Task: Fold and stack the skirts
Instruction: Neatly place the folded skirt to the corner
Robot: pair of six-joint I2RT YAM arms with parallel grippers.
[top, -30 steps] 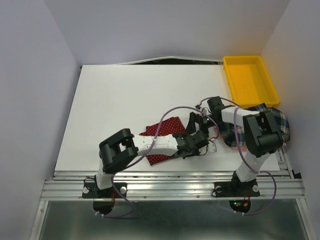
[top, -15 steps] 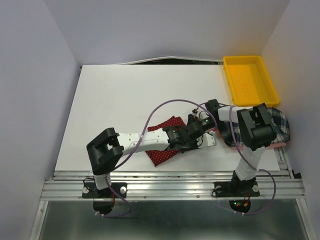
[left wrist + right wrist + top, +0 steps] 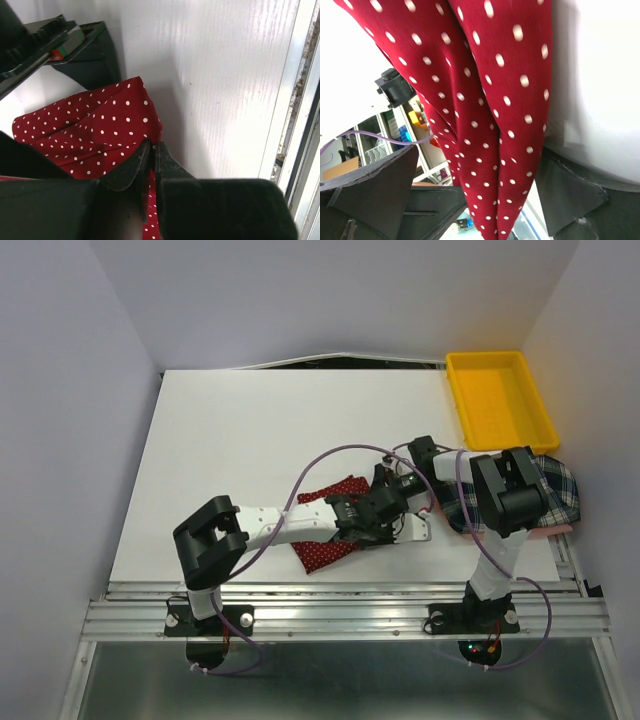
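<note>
Bench [image 3: 250, 440]: white, carries all items. Plaid skirt [image 3: 560, 490]: bunched at right edge, partly under right arm. Yellow tray [image 3: 484, 356]: far right corner. Red dotted skirt [image 3: 320, 552]: crumpled near near edge, approx. ctr, w/ both wrists over it. Left end effector [image 3: 151, 147]: fingers pressed together, pinching a fold of red dotted skirt. Right end effector [image 3: 479, 155]: fingers spread, red cloth hanging between them.

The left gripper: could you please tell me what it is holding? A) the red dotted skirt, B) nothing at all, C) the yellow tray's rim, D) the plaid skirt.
A: the left gripper is pinched shut on an edge of the red dotted skirt.
</note>
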